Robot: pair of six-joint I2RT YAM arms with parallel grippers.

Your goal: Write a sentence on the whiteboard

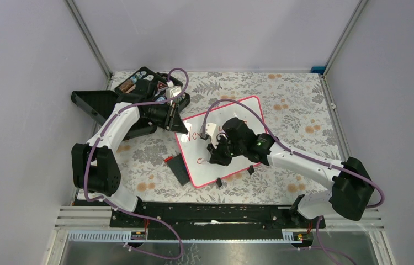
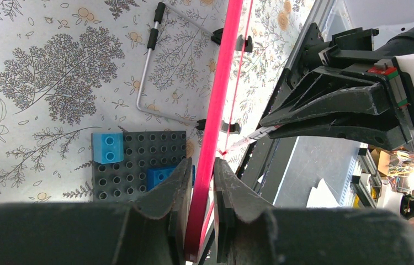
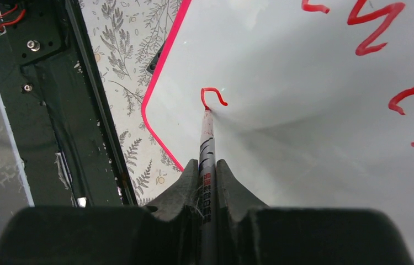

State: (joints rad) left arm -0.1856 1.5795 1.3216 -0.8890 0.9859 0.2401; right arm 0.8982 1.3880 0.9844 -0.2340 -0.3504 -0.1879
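The whiteboard (image 1: 249, 113) lies tilted in the middle of the floral table, white with a thin pink-red frame. My left gripper (image 1: 180, 122) is shut on its far left frame edge (image 2: 216, 127), seen edge-on in the left wrist view. My right gripper (image 1: 218, 157) is shut on a marker (image 3: 207, 149) whose tip touches the board surface (image 3: 315, 110) at a short red hooked stroke (image 3: 211, 95). Red handwriting of the sentence (image 3: 373, 27) shows above it, and faintly in the top view (image 1: 199, 135). The right arm hides much of the writing there.
A dark grey plate with blue blocks (image 2: 138, 165) lies beside the board's left edge, also in the top view (image 1: 180, 168). A bent metal stand wire (image 2: 149, 77) lies under the board. A black tray with items (image 1: 149, 83) stands far left. Black clip feet (image 1: 218, 182) sit at the near edge.
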